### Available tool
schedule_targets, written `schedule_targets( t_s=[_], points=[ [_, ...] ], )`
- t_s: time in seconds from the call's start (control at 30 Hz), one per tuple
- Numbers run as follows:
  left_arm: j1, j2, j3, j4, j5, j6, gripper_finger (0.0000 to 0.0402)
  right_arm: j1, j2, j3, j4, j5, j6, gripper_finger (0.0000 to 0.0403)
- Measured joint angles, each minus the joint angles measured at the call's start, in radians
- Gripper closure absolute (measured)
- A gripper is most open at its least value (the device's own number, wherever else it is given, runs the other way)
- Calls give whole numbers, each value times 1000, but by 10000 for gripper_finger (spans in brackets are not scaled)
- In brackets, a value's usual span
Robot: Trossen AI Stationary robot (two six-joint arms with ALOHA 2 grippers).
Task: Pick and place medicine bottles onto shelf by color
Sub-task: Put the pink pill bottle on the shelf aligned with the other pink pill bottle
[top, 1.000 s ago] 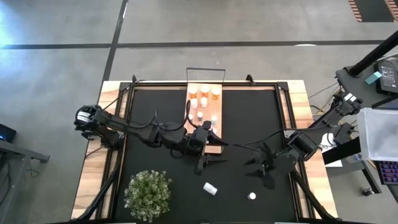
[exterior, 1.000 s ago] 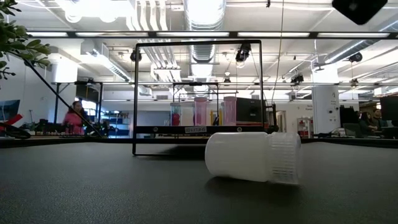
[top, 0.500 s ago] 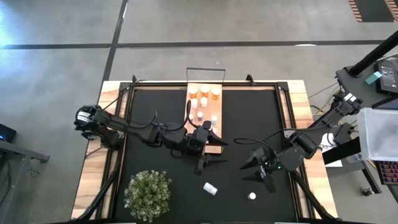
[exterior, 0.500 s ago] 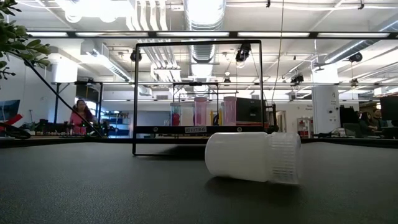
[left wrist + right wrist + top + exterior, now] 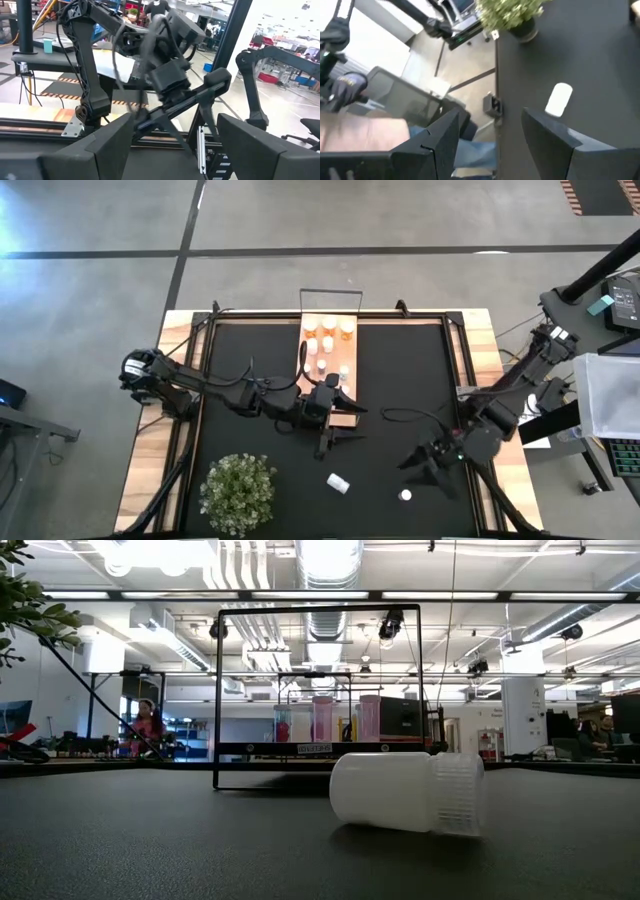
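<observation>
The right gripper (image 5: pixel 432 467) has risen and shifted toward the upright white bottle (image 5: pixel 405 495) (jaws apart, empty); left gripper (image 5: pixel 335 438) jaws apart.

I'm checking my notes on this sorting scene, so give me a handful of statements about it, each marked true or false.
1. A white bottle lies on its side on the black mat. True.
2. The right gripper holds a bottle. False: its fingers are open and empty.
3. The plant stands on the shelf. False: it stands on the mat.
4. Bottles stand on the shelf. True.
5. The left gripper is open and empty beside the shelf's near end. True.
</observation>
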Motion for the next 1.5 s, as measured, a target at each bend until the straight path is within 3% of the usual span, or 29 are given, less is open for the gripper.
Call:
schedule_targets(
  t_s=[0.17,0.33,0.43,0.63,0.87,1.5],
  points=[
    [0,0,0,-1,0,0,130,154,0,0,-92,169,104,200],
    [-1,0,0,-6,0,0,130,343,40,0,-258,441,337,200],
    [-1,0,-1,-6,0,0,130,428,104,0,-322,529,485,200],
    [6,0,-1,-6,0,0,130,501,311,0,-344,544,636,200],
    [12,0,-1,-6,-1,0,130,510,492,0,-337,553,665,200],
    [12,0,-1,-5,-3,-1,130,509,680,-1,-287,542,741,200]
  ],
)
